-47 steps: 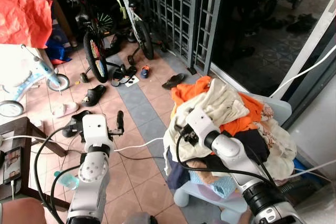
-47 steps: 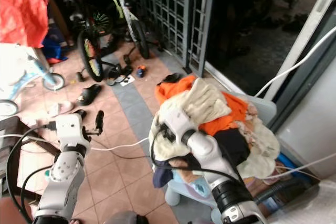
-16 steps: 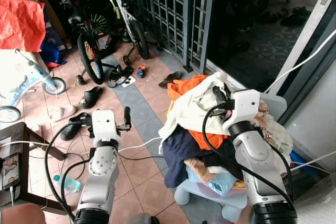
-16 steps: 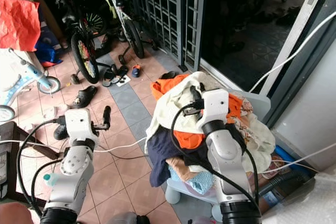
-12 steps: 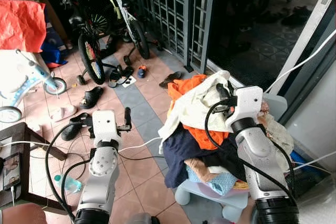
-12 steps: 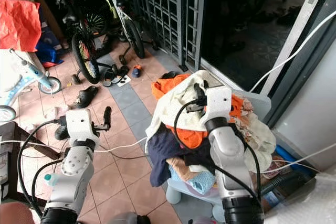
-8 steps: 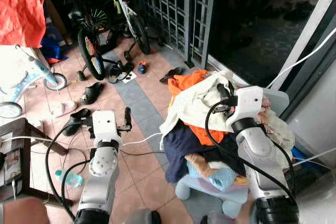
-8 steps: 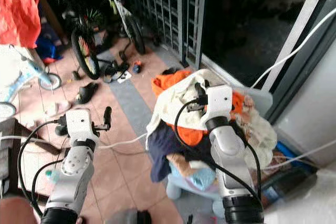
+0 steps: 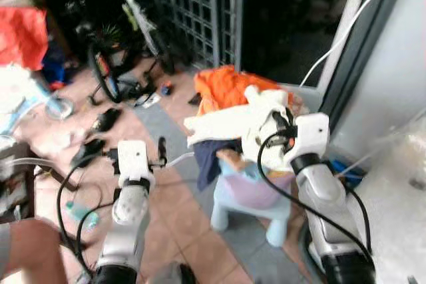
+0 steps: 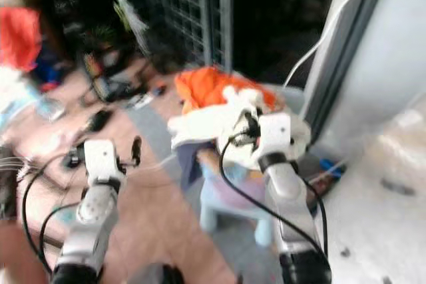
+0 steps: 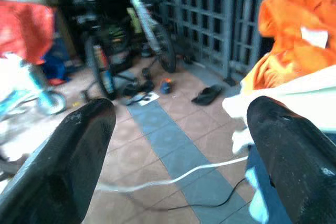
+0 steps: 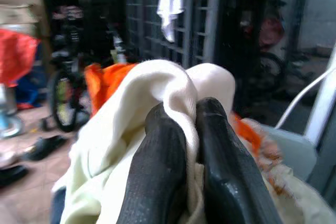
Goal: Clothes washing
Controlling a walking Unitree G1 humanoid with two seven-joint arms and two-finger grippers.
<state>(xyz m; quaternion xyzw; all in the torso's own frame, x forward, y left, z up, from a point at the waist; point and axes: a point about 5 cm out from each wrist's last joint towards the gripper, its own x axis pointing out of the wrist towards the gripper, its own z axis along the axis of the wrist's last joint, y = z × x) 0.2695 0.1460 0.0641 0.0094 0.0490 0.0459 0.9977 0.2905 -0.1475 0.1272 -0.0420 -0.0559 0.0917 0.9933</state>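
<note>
My right gripper [image 12: 186,109] is shut on a fold of a cream garment [image 12: 157,82]. It holds the garment up over the clothes pile, and the cloth trails out to the left [image 9: 213,123]. An orange garment [image 9: 226,88] lies behind it on the pile, with a dark blue cloth [image 9: 206,154] hanging below. The pile rests on a pale blue plastic chair [image 9: 249,194]. My left gripper [image 11: 181,108] is open and holds nothing, raised over the tiled floor left of the chair [image 9: 160,151].
A bicycle [image 9: 106,71] and sandals [image 9: 103,121] stand by the metal grille gate [image 9: 193,11]. A white cable [image 11: 173,174] crosses the tiles. A pale wall and a plastic-covered surface [image 9: 393,184] close off the right. Part of a person's limb [image 9: 23,251] is at the lower left.
The camera has swung to the right and the picture is blurred. The cream garment, still in my right gripper, now sits lifted and stretched off the pile. My left arm keeps its pose.
</note>
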